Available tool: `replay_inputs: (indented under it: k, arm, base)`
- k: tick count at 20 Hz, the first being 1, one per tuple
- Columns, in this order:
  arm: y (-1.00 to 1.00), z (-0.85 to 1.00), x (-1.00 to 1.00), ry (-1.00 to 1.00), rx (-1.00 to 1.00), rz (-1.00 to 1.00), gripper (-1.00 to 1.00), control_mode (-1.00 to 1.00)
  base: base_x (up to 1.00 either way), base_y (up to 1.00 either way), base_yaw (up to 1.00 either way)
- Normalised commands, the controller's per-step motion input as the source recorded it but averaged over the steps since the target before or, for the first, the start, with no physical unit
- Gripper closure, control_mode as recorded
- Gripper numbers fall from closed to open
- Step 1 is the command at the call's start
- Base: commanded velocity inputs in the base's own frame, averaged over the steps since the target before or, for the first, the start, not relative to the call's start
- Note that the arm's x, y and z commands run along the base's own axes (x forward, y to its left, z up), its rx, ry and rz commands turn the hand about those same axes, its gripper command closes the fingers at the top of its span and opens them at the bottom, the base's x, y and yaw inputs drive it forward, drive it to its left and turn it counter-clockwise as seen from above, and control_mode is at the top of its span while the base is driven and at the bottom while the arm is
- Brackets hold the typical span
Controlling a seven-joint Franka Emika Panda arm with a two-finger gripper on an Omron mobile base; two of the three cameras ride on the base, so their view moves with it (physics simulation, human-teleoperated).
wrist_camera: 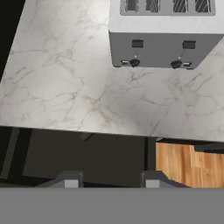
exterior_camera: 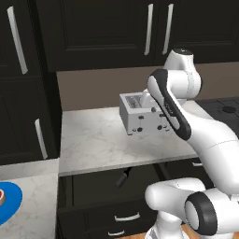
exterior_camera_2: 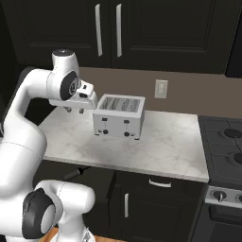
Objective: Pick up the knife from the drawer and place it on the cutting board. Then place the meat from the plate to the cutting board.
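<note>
Pincer point(wrist_camera: 109, 180) spread, above open drawer point(wrist_camera: 83, 157)

No text, labels, numbers — none readable

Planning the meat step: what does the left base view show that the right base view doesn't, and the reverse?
Left base view: the blue plate carrying the meat, at the frame's lower left edge. Right base view: the stove's knobbed front and a wall outlet. Both: the toaster, the marble counter and the drawer under it.
</note>
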Motion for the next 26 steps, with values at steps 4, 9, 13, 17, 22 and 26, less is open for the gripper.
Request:
replay_inputs:
  k: [4,9,13,17,22,26]
  arm:
    - [0.00,0.00,-0.11,0.00,0.00,0.00,-1.00,-1.00]
    - [0.00,-0.01,-0.14,0.00,0.00,0.00,-1.00,-1.00]
    - [0.00,0.00,0.00,0.00,0.00,0.00,-1.00,-1.00]
    - [0.00,0.00,0.00,0.00,0.00,0.00,-1.00,-1.00]
    - [0.00,0.00,0.00,0.00,0.00,0.00,-1.00,-1.00]
    - [0.00,0.00,0.00,0.00,0.00,0.00,-1.00,-1.00]
  base:
    - [0.00,0.00,0.00]
    - [0.00,0.00,0.00]
    - [0.00,0.00,0.00]
    - [0.00,0.00,0.00]
    - [0.00,0.00,0.00]
    - [0.00,0.00,0.00]
